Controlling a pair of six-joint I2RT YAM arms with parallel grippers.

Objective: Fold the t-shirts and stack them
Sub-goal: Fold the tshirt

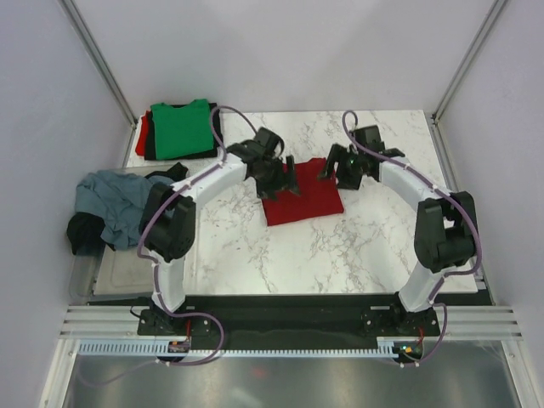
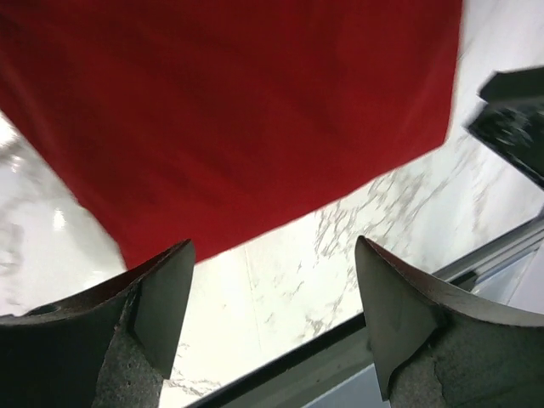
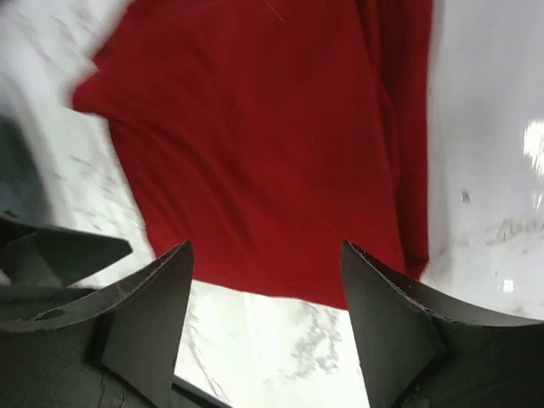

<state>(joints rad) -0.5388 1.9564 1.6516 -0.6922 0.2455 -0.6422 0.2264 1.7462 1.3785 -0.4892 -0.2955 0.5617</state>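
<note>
Cloth first: the dark red t-shirt (image 1: 303, 204) lies folded into a rough square, flat on the marble bench (image 1: 357, 255). Take it as your reference for everything else.

Your left end effector (image 1: 280, 180) hangs over the shirt's far left part, fingers spread wide with nothing between them. From the left wrist, one edge of the shirt runs just beyond the fingertips (image 2: 161, 280), and bare bench shows in the gap.

Your right end effector (image 1: 337, 168) sits at the shirt's far right corner, likewise released and empty. Its wrist view shows red cloth past the pads, with a thicker fold along one side. The two end effectors are near each other across the shirt, not touching.

Well off to the far left of the red shirt, a bright green t-shirt (image 1: 180, 129) tops a folded stack (image 1: 144, 140), with black and red cloth showing under it. Left of the red shirt, a crumpled grey-blue t-shirt (image 1: 109, 197) and a black garment (image 1: 83, 231) lie heaped on the clear plastic tub (image 1: 119, 274).
</note>
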